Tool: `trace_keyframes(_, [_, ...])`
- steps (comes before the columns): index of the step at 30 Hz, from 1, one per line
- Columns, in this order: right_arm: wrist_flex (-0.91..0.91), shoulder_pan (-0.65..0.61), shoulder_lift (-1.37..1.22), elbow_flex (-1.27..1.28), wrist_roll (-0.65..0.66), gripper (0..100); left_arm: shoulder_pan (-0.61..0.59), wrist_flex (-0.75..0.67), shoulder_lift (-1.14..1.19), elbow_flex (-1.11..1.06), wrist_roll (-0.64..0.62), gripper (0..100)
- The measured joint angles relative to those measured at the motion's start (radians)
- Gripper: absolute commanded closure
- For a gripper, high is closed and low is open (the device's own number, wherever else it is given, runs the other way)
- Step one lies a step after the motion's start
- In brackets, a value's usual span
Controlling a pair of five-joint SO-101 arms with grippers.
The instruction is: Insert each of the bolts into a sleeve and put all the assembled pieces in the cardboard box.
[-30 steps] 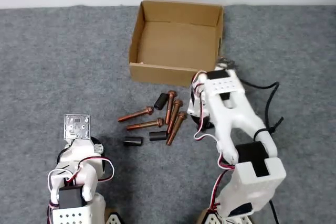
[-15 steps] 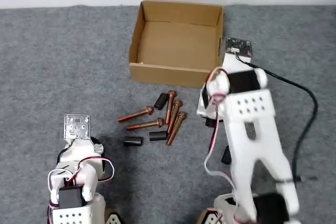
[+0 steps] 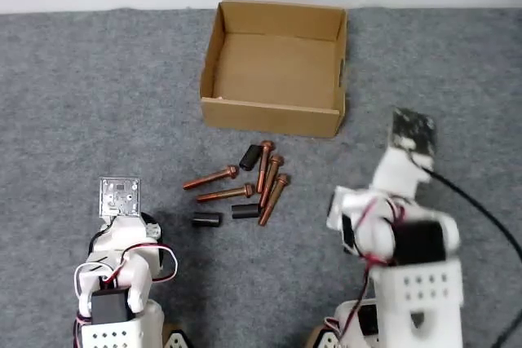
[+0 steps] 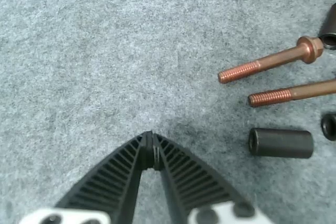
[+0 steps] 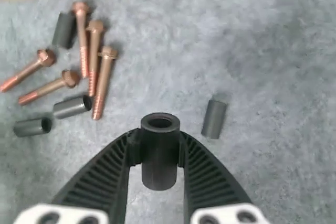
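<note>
Your right gripper, pinching a short black metal sleeve upright with its bore showing, has drawn back in the past second from the front right corner of the open brown cardboard box to a spot well in front of it. The pick looks done; a bolt now has to meet that bore. Your left gripper, fingers pressed together on nothing, has not stirred, low over the grey carpet well in front of the box's left corner.

Nearer the box, five copper-coloured bolts and three loose black sleeves lie untouched in a cluster just before its front wall. Nothing shows inside the box, so no piece appears assembled.

From above, the right arm's body covers its own jaws and a second black sleeve lying just beside them. The box's front wall hides a strip of its floor. How firmly the sleeve is held cannot be judged.
</note>
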State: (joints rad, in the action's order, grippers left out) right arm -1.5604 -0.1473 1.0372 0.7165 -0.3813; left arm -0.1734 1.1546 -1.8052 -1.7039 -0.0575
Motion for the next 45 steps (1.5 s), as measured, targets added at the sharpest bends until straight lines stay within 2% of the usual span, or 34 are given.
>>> trace_keyframes(5, [0.003,0.107,0.183,0.143,0.0,99.1,0.0,0.0,0.0,0.0,0.0,99])
trace_keyframes(13, [-0.046,0.293,0.321,0.215,-0.008,99.1,0.0,0.0,0.0,0.0,0.0,99])
trace_keyframes(20, [-0.04,0.308,0.334,0.273,-0.052,99.1,0.0,-0.041,0.0,0.014,-0.002,99])
trace_keyframes(26, [-0.025,0.308,0.325,0.292,-0.052,99.1,0.012,-0.015,0.0,0.172,-0.003,99])
trace_keyframes(30, [-0.025,0.308,0.325,0.292,-0.052,99.1,0.054,-0.005,0.003,0.199,0.021,99])
trace_keyframes(35, [-0.025,0.308,0.331,0.307,-0.052,99.1,0.101,-0.006,0.173,0.287,0.032,99])
trace_keyframes(41, [-0.009,0.304,0.324,0.308,-0.04,99.1,0.129,-0.006,0.54,0.508,0.035,99])
trace_keyframes(45, [0.032,0.222,0.324,0.308,0.006,99.1,0.117,0.026,0.743,0.672,0.037,99])
